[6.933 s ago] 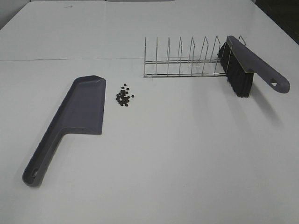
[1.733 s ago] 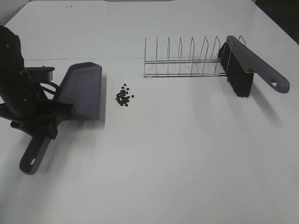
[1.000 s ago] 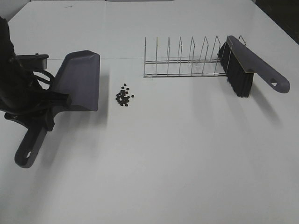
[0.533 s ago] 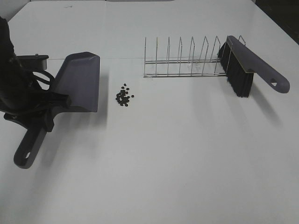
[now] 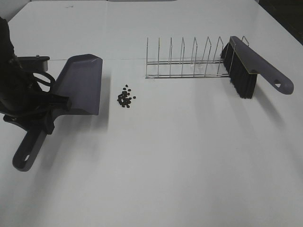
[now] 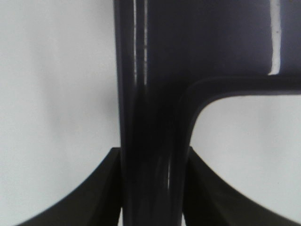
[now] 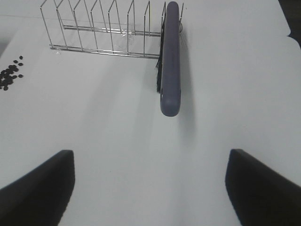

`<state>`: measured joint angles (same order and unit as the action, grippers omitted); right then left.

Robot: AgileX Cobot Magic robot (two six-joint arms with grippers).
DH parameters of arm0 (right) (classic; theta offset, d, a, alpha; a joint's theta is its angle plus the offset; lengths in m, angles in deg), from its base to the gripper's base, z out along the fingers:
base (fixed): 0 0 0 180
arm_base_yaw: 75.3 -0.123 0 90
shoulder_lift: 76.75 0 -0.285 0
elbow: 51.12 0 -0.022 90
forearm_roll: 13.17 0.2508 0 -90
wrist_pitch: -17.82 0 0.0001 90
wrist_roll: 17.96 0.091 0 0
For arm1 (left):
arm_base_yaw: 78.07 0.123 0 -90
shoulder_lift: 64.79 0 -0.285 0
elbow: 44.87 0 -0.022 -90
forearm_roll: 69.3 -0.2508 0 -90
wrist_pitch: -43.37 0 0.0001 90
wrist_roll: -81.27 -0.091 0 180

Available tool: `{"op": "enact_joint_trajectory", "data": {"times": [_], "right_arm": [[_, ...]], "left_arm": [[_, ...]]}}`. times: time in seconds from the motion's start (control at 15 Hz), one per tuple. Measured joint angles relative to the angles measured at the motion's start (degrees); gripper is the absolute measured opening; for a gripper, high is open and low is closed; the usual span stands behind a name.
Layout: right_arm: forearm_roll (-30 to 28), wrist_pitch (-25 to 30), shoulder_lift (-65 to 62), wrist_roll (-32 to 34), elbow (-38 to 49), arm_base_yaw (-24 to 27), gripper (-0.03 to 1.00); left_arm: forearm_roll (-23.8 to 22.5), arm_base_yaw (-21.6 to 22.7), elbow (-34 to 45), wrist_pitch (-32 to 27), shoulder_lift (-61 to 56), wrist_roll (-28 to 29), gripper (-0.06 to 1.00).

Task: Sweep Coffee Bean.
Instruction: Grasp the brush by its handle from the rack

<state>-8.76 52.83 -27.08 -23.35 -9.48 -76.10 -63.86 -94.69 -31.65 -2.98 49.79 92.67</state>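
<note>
Exterior high: left end effector (image 5: 53, 113) clamps the dustpan (image 5: 81, 85) handle, pan near the coffee bean (image 5: 125, 97) pile on the worktop (image 5: 189, 156). The right end effector (image 7: 150, 188), wide and empty, should next fetch the brush (image 5: 244, 66).

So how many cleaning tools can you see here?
2. The dustpan is at the left, its handle clamped in the left gripper; the brush rests at the wire rack's right end. None seems hidden.
</note>
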Motion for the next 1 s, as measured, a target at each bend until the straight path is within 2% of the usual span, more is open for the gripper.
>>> {"op": "enact_joint_trajectory", "data": {"times": [0.07,0.13,0.53,0.73,0.87,1.0], "right_arm": [[0.0,-0.46,11.06,0.0,-6.13,0.0,0.7],[0.0,-0.52,16.79,0.0,-9.34,0.0,0.7],[-1.2,1.72,41.42,0.0,-31.51,0.0,0.69],[-3.55,8.82,53.74,0.0,-45.03,0.0,0.68],[-3.95,16.1,64.11,0.0,-57.24,0.0,0.68],[-4.13,20.28,71.79,-0.11,-65.83,0.0,0.68]], "left_arm": [[-0.06,0.0,0.0,-0.17,0.0,-0.4,0.31],[-0.06,0.0,0.0,-0.17,0.0,-0.52,0.31],[-0.06,0.0,0.0,-0.17,0.0,-0.63,0.31],[-0.06,0.0,0.0,-0.29,0.0,-0.63,0.31],[-0.06,0.0,0.0,-0.29,0.0,-0.63,0.31],[-0.06,0.0,0.0,-0.34,0.0,-0.63,0.31]]}}
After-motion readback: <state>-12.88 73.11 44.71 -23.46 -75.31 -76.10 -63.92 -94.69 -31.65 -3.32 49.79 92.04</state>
